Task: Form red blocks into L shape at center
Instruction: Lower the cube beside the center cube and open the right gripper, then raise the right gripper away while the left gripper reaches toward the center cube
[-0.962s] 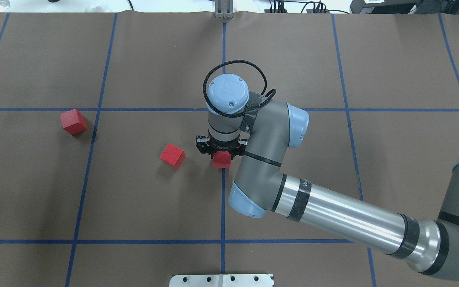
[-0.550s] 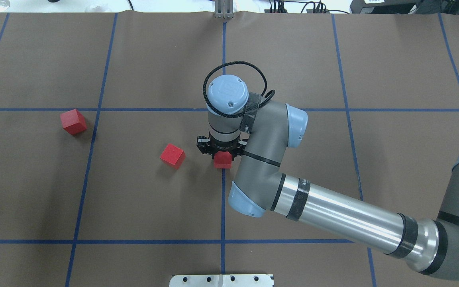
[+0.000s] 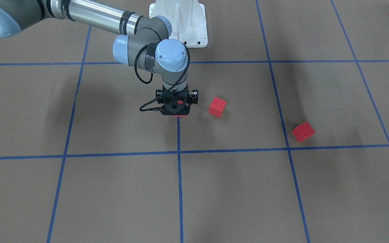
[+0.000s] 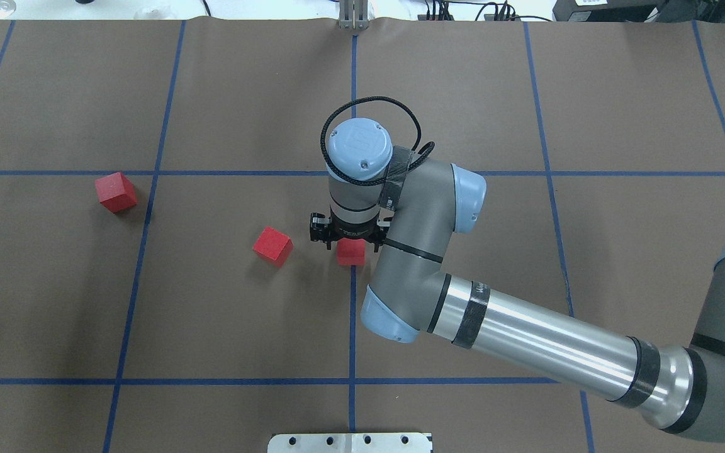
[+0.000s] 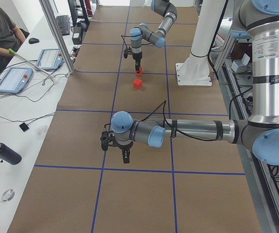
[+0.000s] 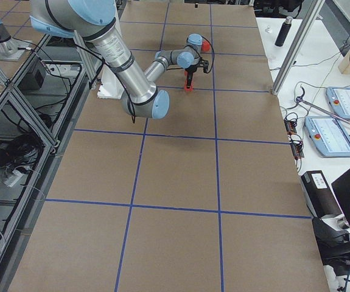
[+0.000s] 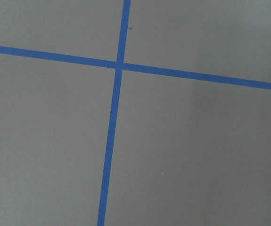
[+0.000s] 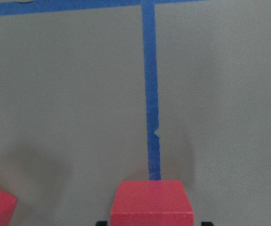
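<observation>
Overhead exterior showed your right gripper (image 4: 350,242) releasing one red block (image 4: 350,253) on the central blue line (image 4: 352,327) mid-frame; placing seemed underway. Next you'd move away, then fetch the neighbouring block (image 4: 272,246).

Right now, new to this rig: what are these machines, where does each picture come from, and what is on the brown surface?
Two grey robot arms work over a brown paper surface gridded with blue tape. Views: one above, one facing the robot, two from the table ends, one on each wrist. The right gripper stands over a small red cube on the central blue tape line; it is letting go. Two more small red cubes lie apart: a middle one and a far one. The left gripper hangs over bare paper.
</observation>
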{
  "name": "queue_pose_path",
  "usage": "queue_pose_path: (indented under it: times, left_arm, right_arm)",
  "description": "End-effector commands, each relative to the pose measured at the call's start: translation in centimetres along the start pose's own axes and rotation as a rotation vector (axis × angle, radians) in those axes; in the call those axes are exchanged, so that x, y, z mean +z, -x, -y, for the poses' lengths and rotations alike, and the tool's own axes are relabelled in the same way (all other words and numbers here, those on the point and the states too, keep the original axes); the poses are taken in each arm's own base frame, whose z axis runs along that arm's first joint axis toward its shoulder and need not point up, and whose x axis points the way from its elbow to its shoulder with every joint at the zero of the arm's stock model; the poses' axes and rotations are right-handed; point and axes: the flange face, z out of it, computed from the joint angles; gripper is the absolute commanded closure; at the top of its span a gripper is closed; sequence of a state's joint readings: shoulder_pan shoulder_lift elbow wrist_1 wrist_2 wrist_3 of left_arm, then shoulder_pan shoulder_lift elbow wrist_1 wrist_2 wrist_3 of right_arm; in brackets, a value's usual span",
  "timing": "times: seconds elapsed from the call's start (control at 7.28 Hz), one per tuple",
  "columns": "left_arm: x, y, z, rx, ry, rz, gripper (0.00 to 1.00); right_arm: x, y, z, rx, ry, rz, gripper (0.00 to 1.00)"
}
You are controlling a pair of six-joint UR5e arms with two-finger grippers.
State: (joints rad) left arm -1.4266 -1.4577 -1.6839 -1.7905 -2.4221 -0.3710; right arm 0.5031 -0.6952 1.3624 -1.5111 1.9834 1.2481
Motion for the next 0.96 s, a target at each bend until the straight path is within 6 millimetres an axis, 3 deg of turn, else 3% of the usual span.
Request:
queue_pose_path:
  times: [0.0, 0.14, 0.27, 0.41, 0.55, 0.69, 0.82]
  left_arm:
    - [-0.4, -0.6, 0.1, 0.026, -0.019, -0.011, 0.00]
    - [-0.8, -1.7, -0.1, 0.052, -0.025, -0.095, 0.00]
    - [-1.8, -4.9, 0.8, 0.052, -0.052, -0.152, 0.00]
    - [-0.7, -8.8, 0.4, 0.081, -0.053, -0.190, 0.00]
    - [0.5, -14.7, -0.6, 0.081, -0.042, -0.244, 0.00]
    - [1.0, -20.4, -1.0, 0.063, -0.030, -0.295, 0.00]
    - [1.6, -25.1, -1.2, 0.086, -0.031, -0.308, 0.00]
  right_arm:
    - [-0.6, 0.2, -0.1, -0.053, -0.003, 0.010, 0.00]
    - [-1.7, 0.5, -0.2, -0.065, -0.008, 0.031, 0.00]
    - [-4.3, -0.3, 0.9, -0.057, -0.017, 0.067, 0.00]
    - [-6.9, -2.3, 2.8, -0.026, 0.028, 0.112, 0.00]
    - [-8.7, -7.3, 3.5, 0.001, 0.047, 0.143, 0.00]
    - [-9.8, -13.6, 2.7, 0.001, 0.025, 0.149, 0.00]
    - [-10.7, -18.8, 3.4, -0.028, 0.015, 0.144, 0.00]
